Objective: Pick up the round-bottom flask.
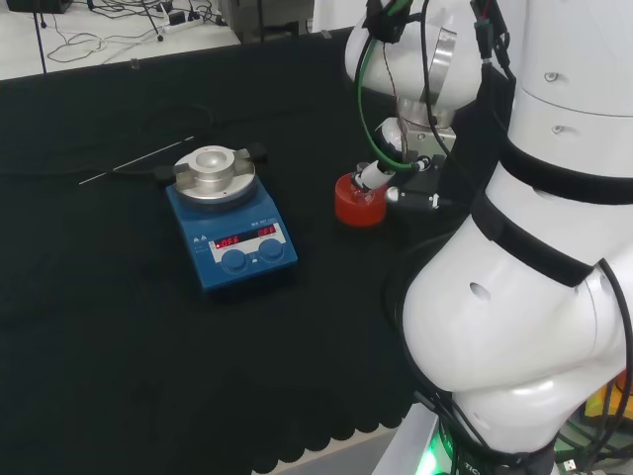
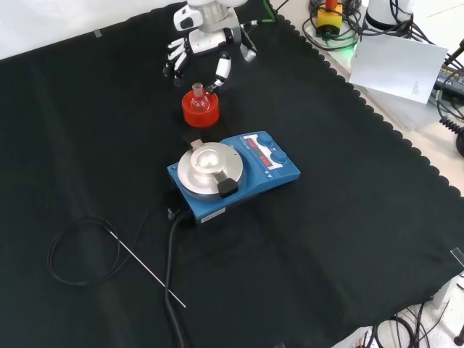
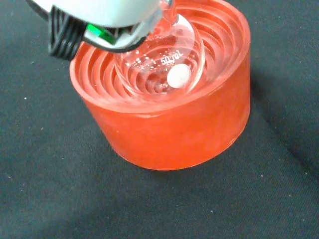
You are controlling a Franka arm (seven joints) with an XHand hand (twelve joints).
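A: What lies nearest the front camera?

B: A thin metal rod [image 2: 145, 272] and a loop of black cable [image 2: 80, 250] lie on the black cloth [image 2: 348, 239], near the left. Behind them stands a blue magnetic stirrer [image 2: 235, 172] with a round steel plate.

A: And the round-bottom flask [image 2: 199, 98]?

B: It sits upright in a red ribbed stand [image 2: 199, 111], just beyond the stirrer. In the wrist view a small white spot is printed on the clear bulb.

A: How is the hand [image 2: 206, 51]?

B: It hangs over the flask from the far side, fingers spread and bent downward. One fingertip [image 2: 221, 72] is just beside the neck. It holds nothing that I can see.

A: What is around the cloth?

B: Its scalloped edge [image 2: 377, 116] runs along the right of the front view, with white paper [image 2: 399, 65] and cables beyond. In the front view the cloth lies bare to the right of the stirrer and to the left of the stand.
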